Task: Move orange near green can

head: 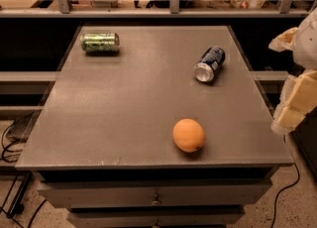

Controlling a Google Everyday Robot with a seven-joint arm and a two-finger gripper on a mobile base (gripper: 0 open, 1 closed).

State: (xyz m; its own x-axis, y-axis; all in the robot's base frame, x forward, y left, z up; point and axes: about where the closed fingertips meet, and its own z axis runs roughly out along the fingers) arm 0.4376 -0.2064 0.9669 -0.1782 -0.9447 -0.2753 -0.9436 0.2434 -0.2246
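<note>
The orange point(188, 135) lies on the grey table top point(124, 103), near the front edge and right of the middle. The green can point(100, 42) lies on its side at the far left corner of the table, well apart from the orange. My gripper point(291, 81), pale and cream-coloured, hangs at the right edge of the view, just off the table's right side. It is level with the space between the orange and the dark blue can, touches neither, and holds nothing that I can see.
A dark blue can point(209, 64) with a silver top lies on its side at the far right of the table. A shelf rail point(168, 11) with bags and boxes runs behind the table. Drawers point(156, 197) sit under the front edge. Cables lie on the floor at left.
</note>
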